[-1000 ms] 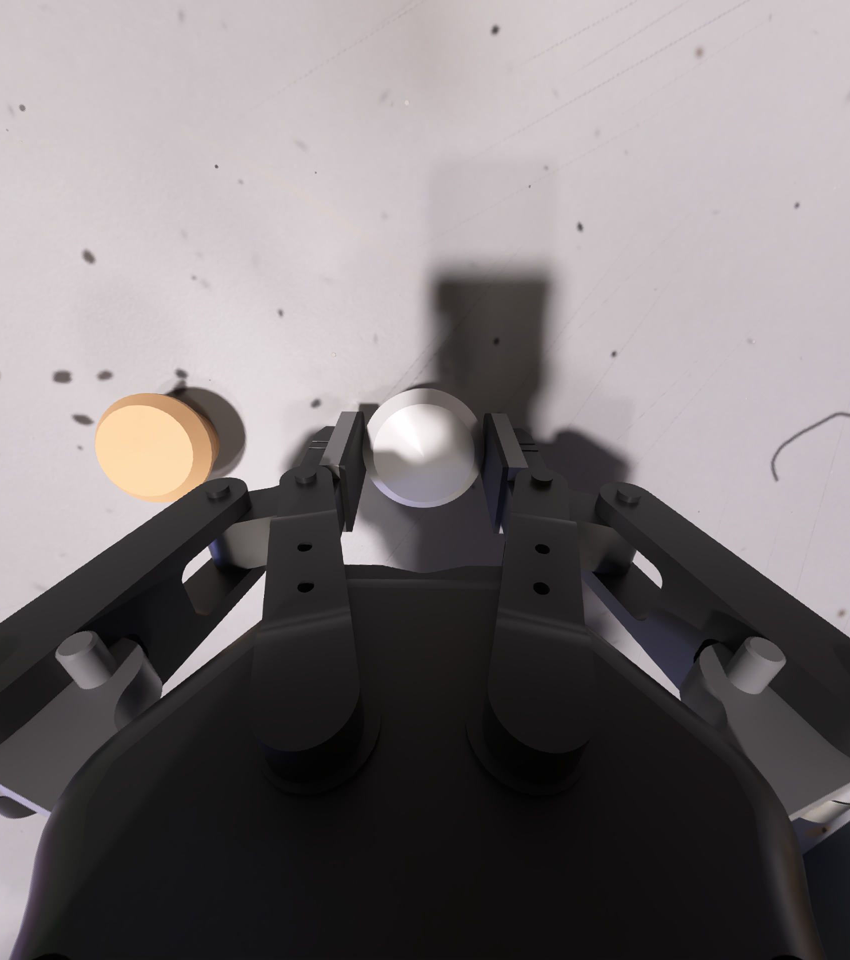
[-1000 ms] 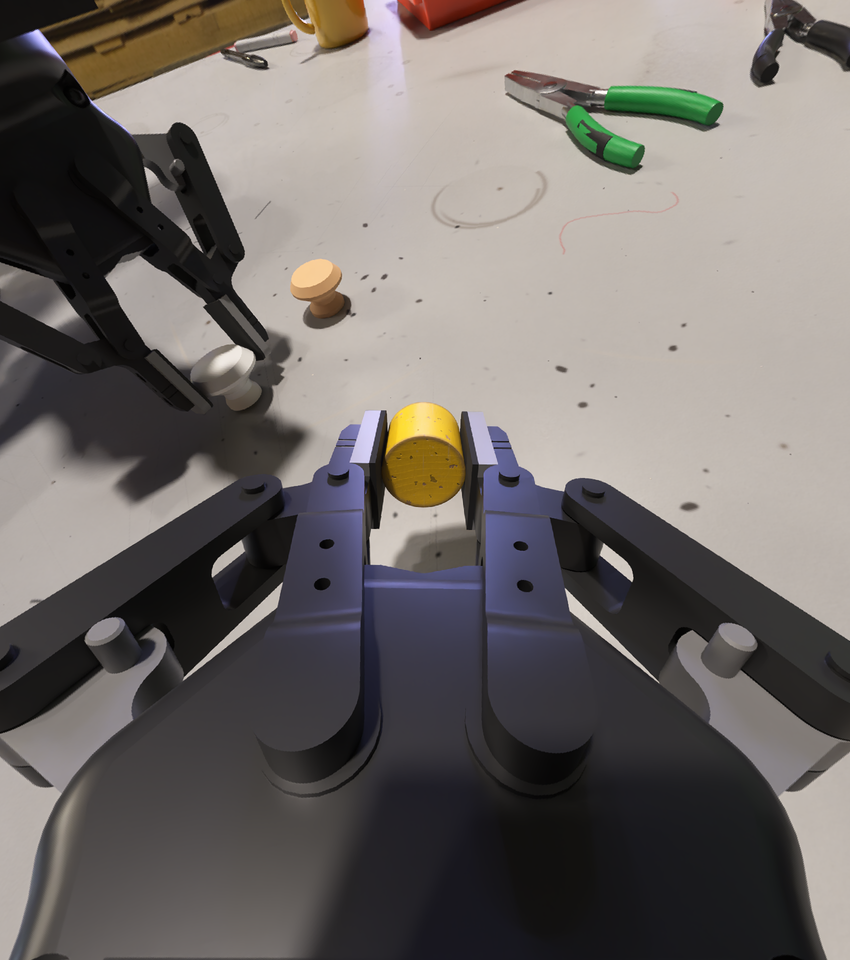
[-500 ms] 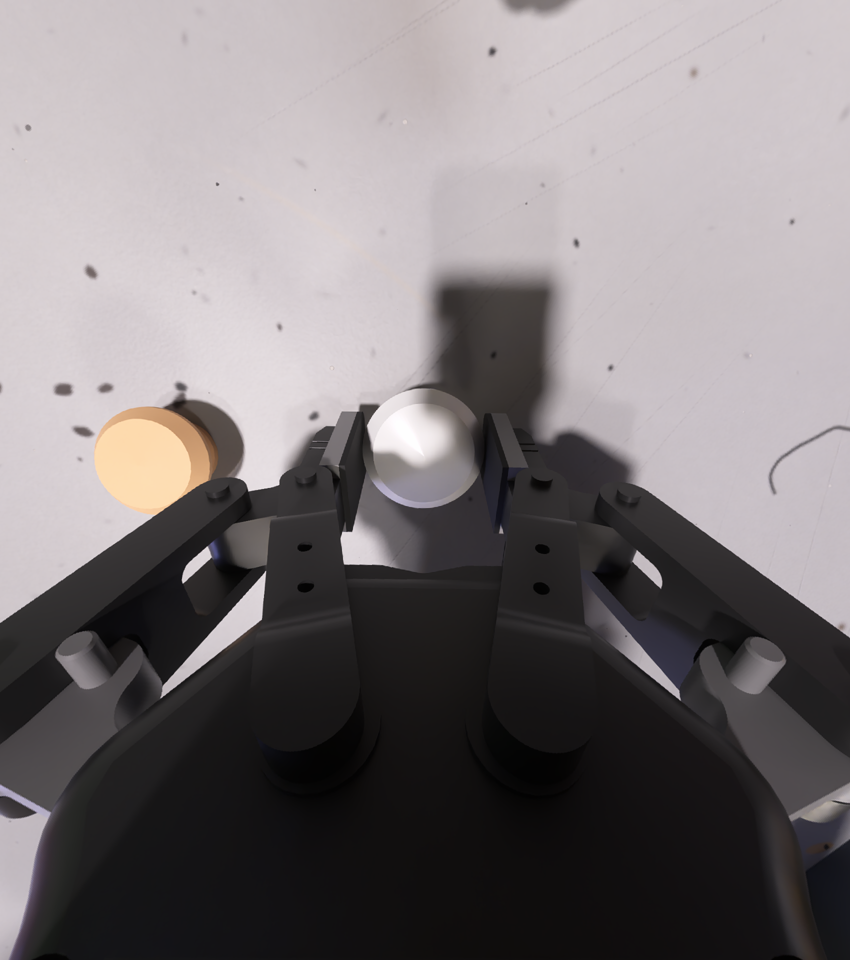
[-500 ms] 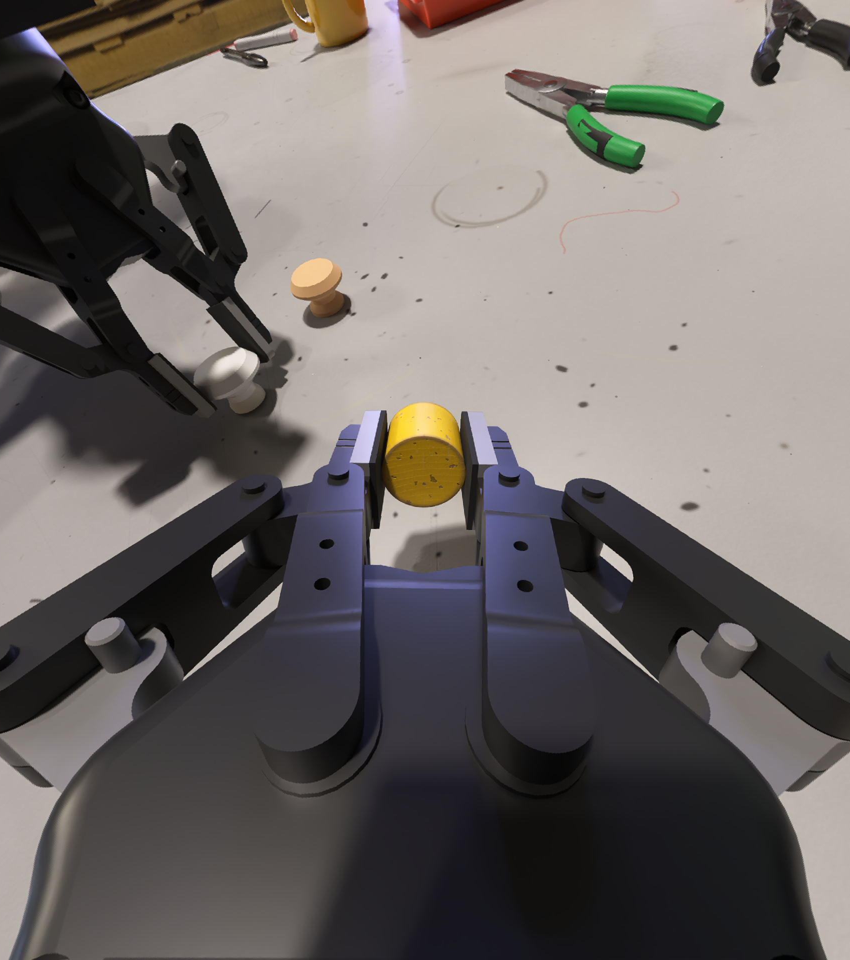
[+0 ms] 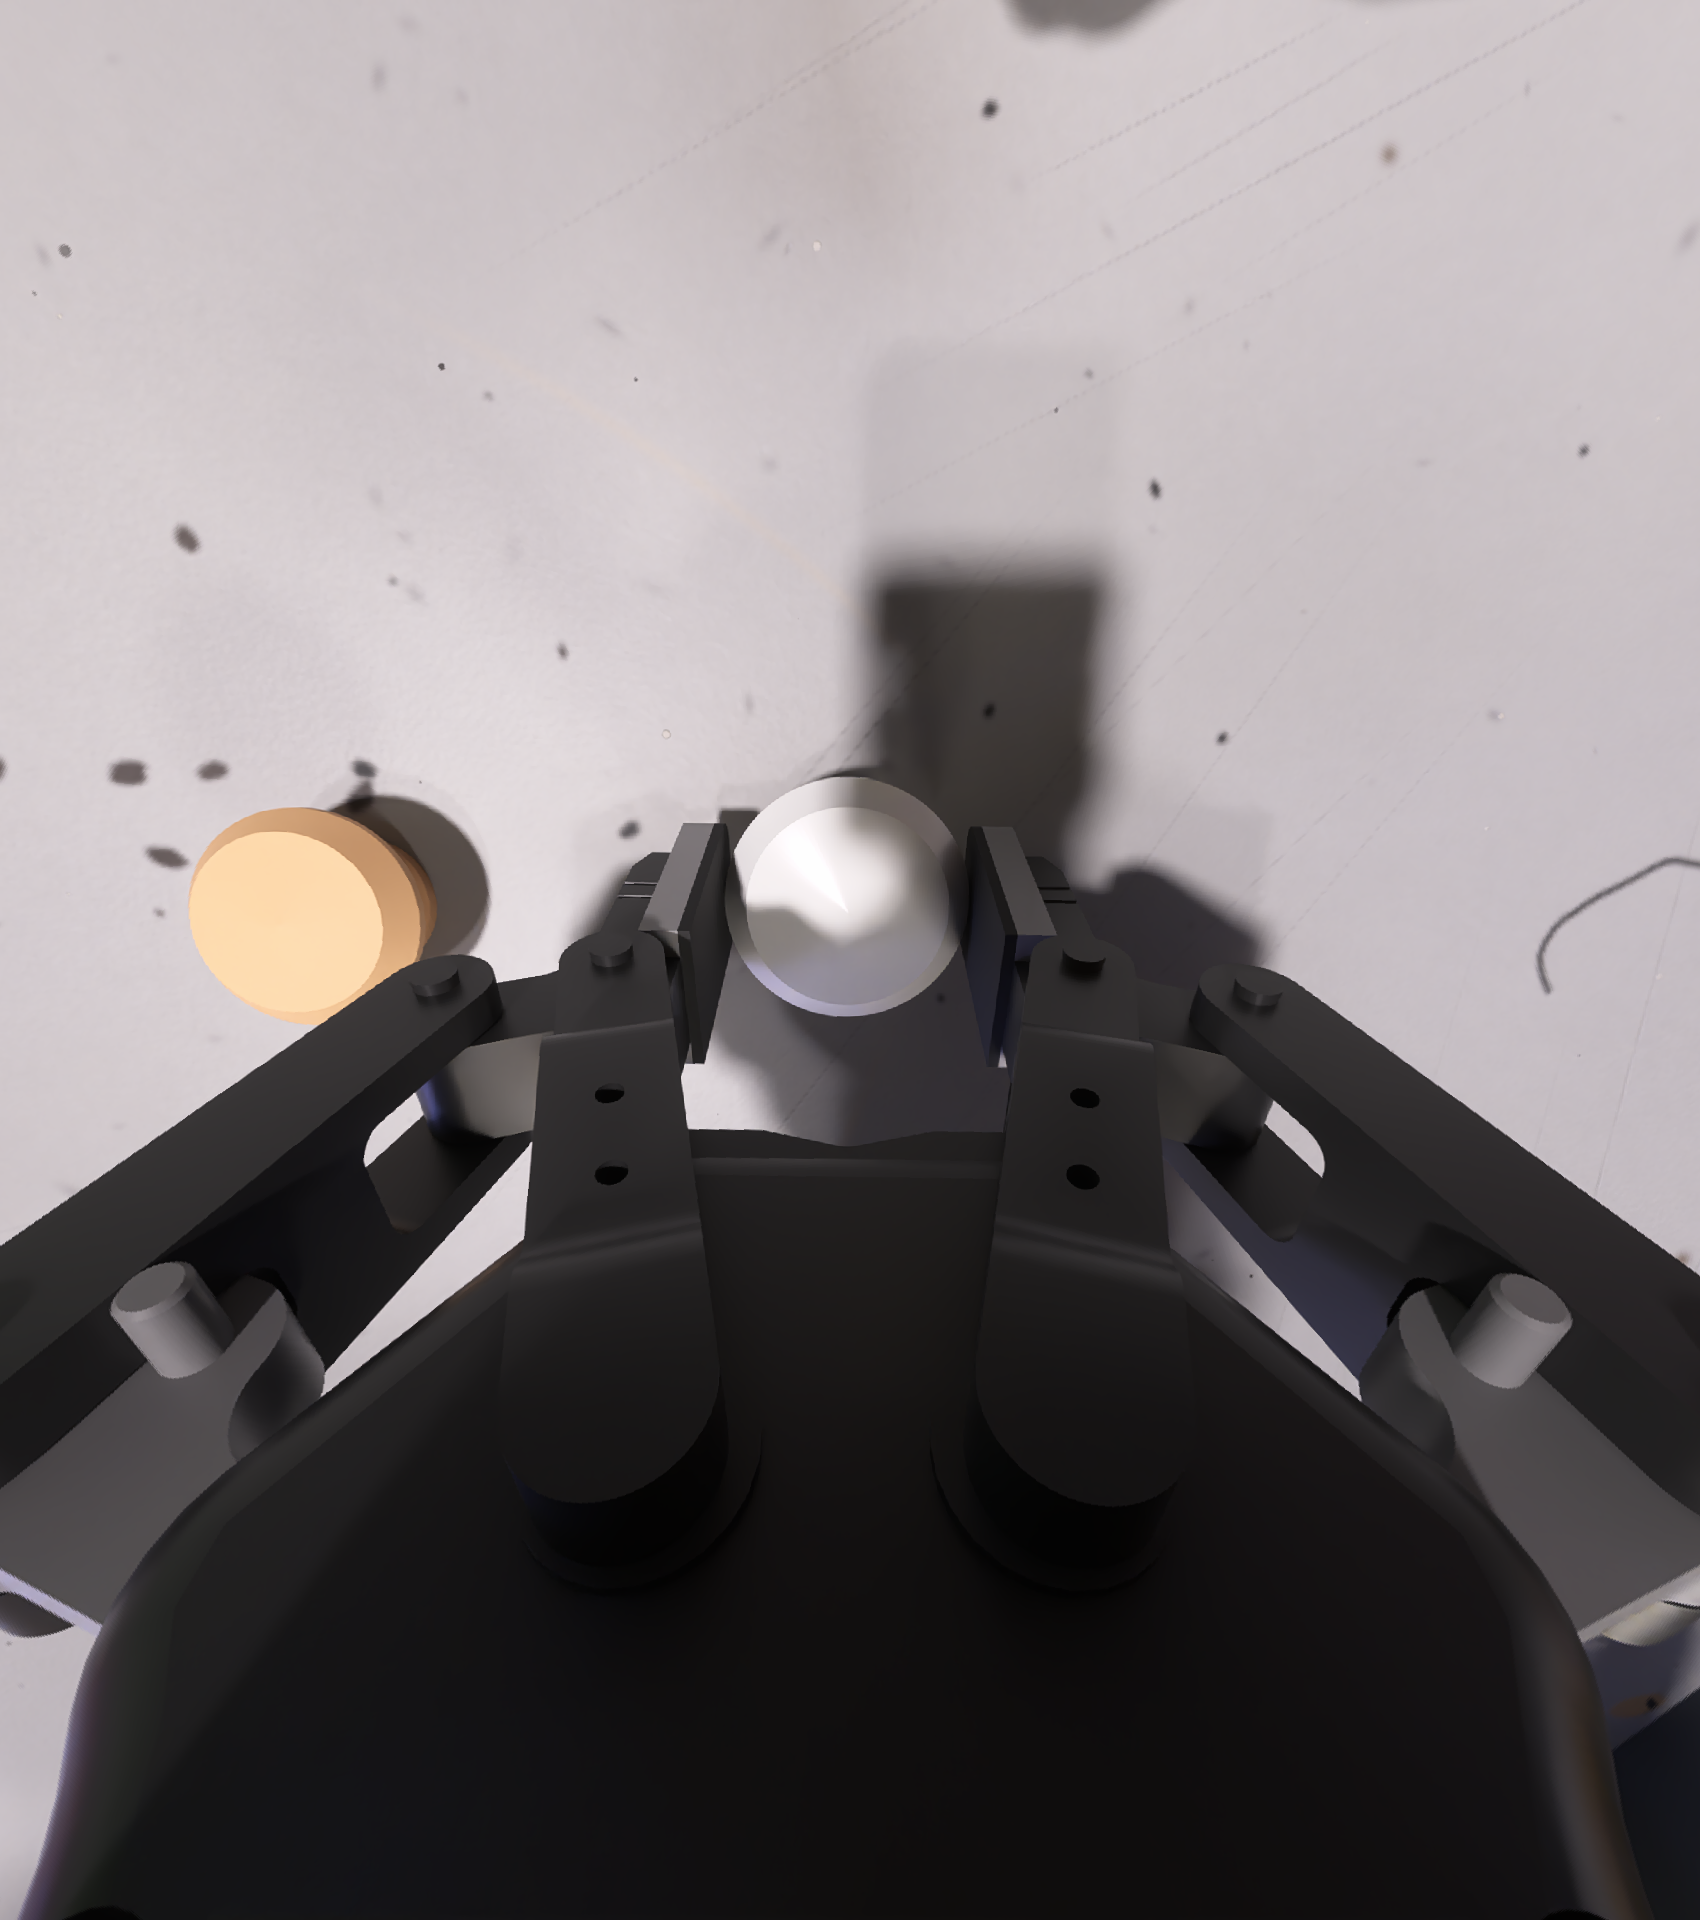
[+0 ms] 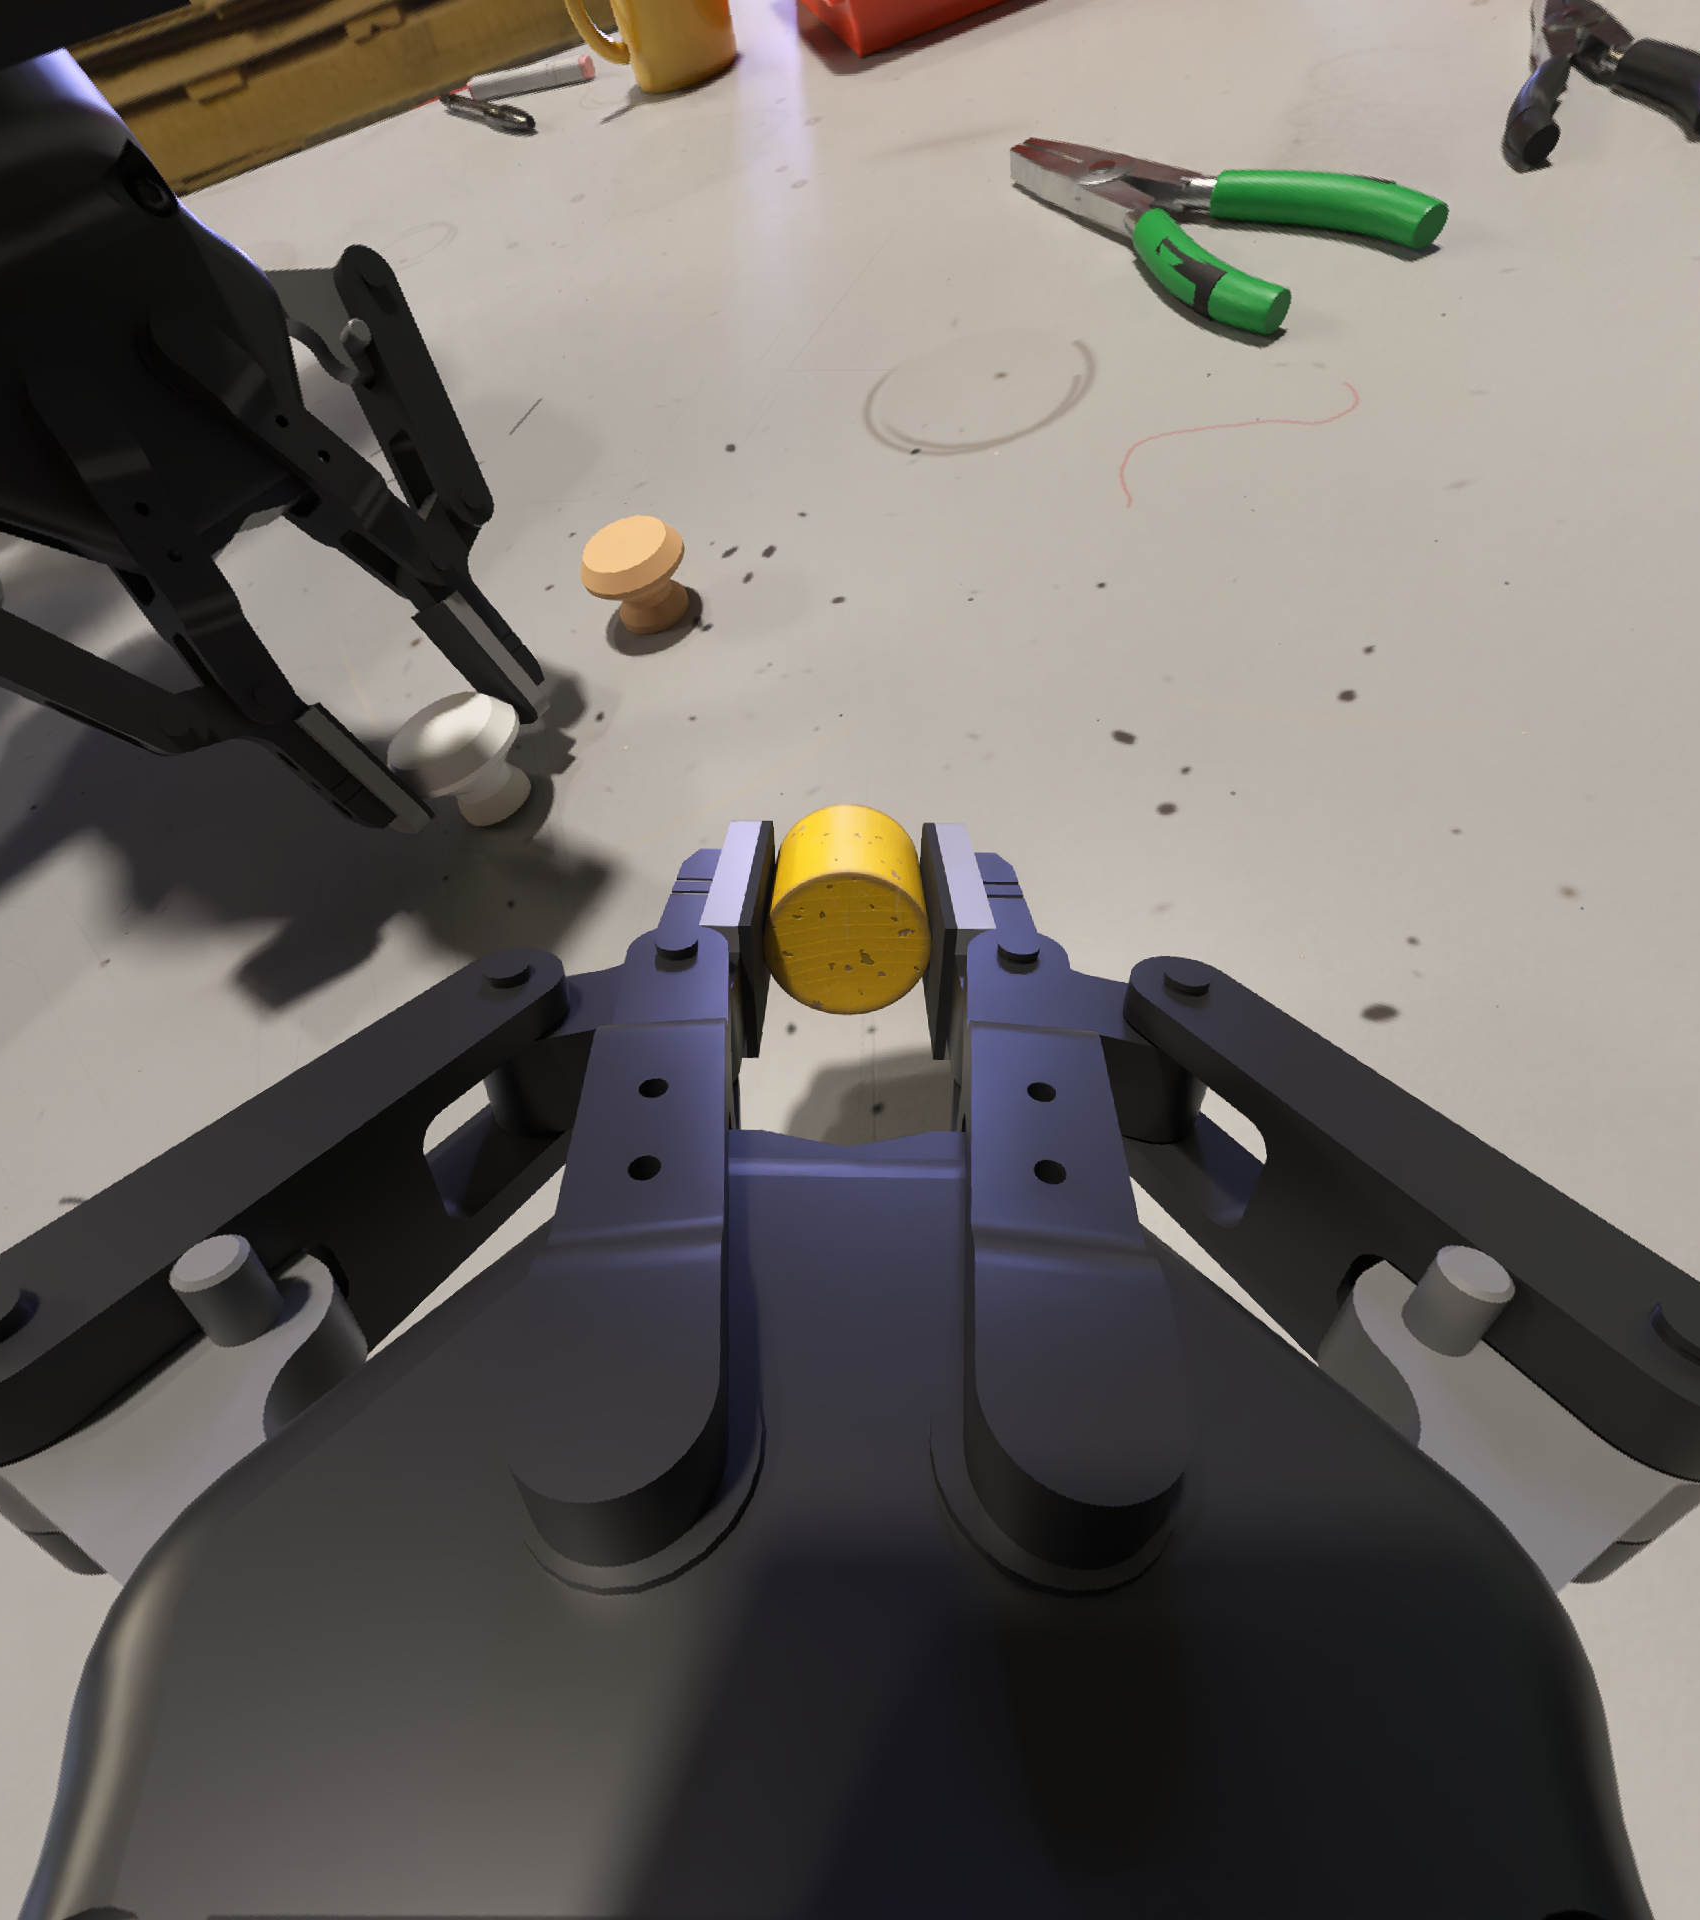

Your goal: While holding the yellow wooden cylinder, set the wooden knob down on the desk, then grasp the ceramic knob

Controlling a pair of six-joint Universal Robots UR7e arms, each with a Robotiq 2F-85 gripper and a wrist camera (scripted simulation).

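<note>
My left gripper (image 5: 846,844) is shut on the head of the white ceramic knob (image 5: 841,904), low over the desk. In the right wrist view the left gripper (image 6: 469,764) holds that knob (image 6: 451,732) slightly tilted, its foot at the desk surface. The tan wooden knob (image 5: 290,914) stands upright on the desk just left of it, free of any gripper; it also shows in the right wrist view (image 6: 630,556). My right gripper (image 6: 846,831) is shut on the yellow wooden cylinder (image 6: 846,925), held a little above the desk.
Green-handled pliers (image 6: 1241,218) and a black-handled tool (image 6: 1635,83) lie at the far right. A yellow mug (image 6: 669,36), a red object (image 6: 887,21), a cardboard box (image 6: 306,62) and a marker (image 6: 529,78) sit along the back. The desk (image 6: 1241,727) is speckled grey.
The left gripper shifted slightly with the ceramic knob staying between its pads; desk marks slid down in its view. The right gripper and cylinder have not moved.
</note>
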